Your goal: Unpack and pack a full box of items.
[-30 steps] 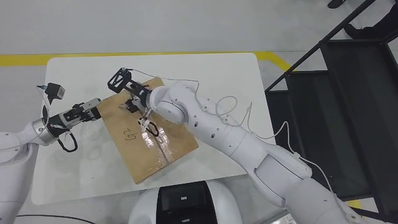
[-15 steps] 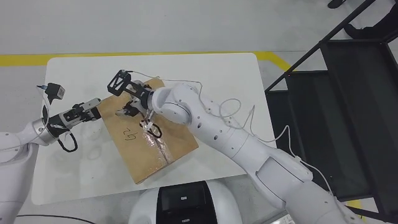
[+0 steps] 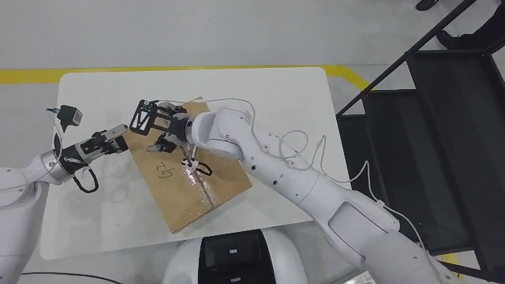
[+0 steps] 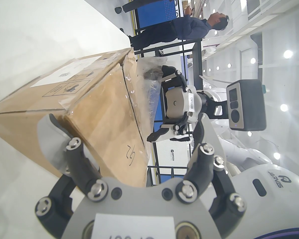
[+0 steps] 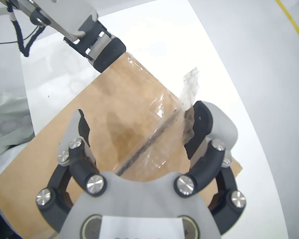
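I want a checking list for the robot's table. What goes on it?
Surface: white table, holding the cardboard box.
Job's things: box closed; clear tape over its seam, one strip peeled up.
Clutter: nothing seen.
Grippers: right gripper open above the seam; left gripper open at the box's edge.
Cables: white cables along the right arm; black cable by the left wrist.
Surroundings: yellow floor line; black steps.
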Controlling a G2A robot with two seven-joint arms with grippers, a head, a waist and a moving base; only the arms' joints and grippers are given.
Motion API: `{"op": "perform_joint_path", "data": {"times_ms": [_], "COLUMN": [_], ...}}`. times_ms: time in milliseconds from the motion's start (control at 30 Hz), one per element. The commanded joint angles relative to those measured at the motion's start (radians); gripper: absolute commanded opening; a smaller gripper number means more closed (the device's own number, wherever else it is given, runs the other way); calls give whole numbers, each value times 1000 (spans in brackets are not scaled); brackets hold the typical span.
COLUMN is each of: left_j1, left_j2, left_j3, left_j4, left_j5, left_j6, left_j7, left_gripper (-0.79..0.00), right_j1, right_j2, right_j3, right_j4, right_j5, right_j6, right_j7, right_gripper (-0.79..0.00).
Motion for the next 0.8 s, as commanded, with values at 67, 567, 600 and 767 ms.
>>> {"op": "perform_joint_path", "data": {"times_ms": [67, 567, 600, 767], "left_j1": [0, 0, 0, 0], "left_j2": [0, 0, 0, 0], "left_j3": [0, 0, 0, 0], "left_j4": [0, 0, 0, 0], "left_j5": [0, 0, 0, 0], "left_j6": [0, 0, 0, 0], "left_j7": [0, 0, 0, 0], "left_gripper": [0, 0, 0, 0], "right_j1": [25, 74, 69, 43], "right_j2": [-9, -21, -20, -10], "right_j3": [-17, -26, -17, 39], "right_j4": [22, 47, 51, 48], "right_j5": [-19, -117, -94, 12], "right_j6": [-18, -57, -72, -127], "right_j7": [6, -21, -25, -34], "right_gripper": [0, 0, 0, 0]}}
